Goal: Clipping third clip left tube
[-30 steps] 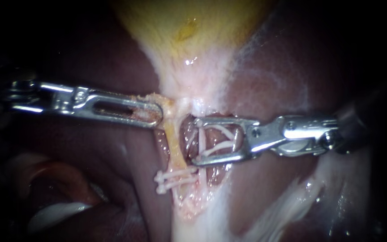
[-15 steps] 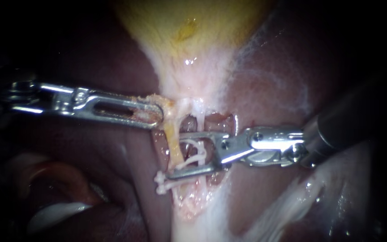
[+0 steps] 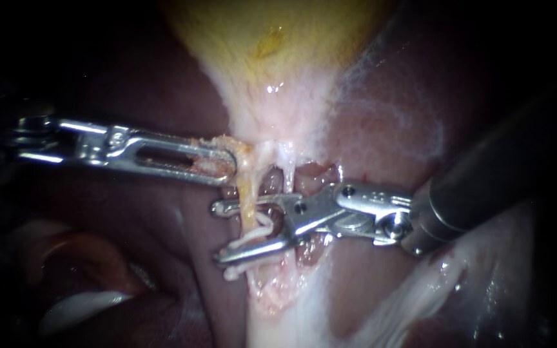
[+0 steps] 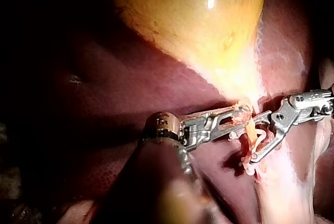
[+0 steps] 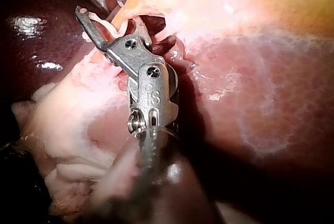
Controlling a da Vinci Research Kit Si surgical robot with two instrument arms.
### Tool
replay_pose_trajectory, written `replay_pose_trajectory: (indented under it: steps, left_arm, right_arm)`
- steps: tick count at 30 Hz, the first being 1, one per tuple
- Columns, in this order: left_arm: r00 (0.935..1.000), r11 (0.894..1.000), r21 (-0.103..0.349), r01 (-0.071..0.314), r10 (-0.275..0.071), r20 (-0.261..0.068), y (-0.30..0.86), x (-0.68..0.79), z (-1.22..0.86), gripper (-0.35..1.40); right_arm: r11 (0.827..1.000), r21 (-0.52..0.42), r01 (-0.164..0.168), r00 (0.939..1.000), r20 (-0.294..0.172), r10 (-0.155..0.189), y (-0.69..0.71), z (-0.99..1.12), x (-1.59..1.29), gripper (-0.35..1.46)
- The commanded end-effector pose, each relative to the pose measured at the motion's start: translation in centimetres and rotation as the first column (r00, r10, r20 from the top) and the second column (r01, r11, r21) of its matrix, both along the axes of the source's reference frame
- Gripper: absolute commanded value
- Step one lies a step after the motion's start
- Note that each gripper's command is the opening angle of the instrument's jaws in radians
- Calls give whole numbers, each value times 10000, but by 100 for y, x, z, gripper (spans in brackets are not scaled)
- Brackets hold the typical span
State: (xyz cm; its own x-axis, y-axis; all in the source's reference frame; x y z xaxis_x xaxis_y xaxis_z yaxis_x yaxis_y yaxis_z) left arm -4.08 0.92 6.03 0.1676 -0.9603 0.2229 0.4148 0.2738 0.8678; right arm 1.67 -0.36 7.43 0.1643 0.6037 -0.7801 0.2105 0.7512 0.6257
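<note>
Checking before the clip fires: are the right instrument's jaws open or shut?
Open. On the right instrument the jaws stand apart, straddling the tube.

Liver (image 3: pixel 388 129): dark red, glistening, underlies the whole field. Gallbladder (image 3: pixel 272 38), yellow, lies directly on it and tapers to a pale neck. From there the yellowish left tube (image 3: pixel 247 200) runs over the liver into a pale tissue band (image 3: pixel 291 316).

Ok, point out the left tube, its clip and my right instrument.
left tube (image 3: pixel 250 219): endoscope view, yellow stretch between jaws.
clip (image 3: pixel 229 274): endoscope view, white end.
right instrument (image 3: pixel 216 233): endoscope view, midway between jaw tips.
</note>
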Motion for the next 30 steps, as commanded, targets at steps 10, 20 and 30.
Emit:
replay_pose_trajectory:
  steps: [10, 20, 30]
  left_arm:
    - [10000, 10000, 1, 6, -6, -3, 0, -1, 1, -35]
    - [10000, 10000, 1, 2, -2, 1, 0, -1, 1, -35]
    - [10000, 10000, 2, -1, 1, 3, 1, -1, 2, -35]
  right_arm:
    - [9985, 454, -296, 9996, 30, 295, 14, -4, -5, 38]
    - [9710, 2361, -382, 9981, 553, 258, 11, -6, -19, -35]
    - [9661, 2554, -375, 9980, 581, 233, 7, -1, -24, -35]
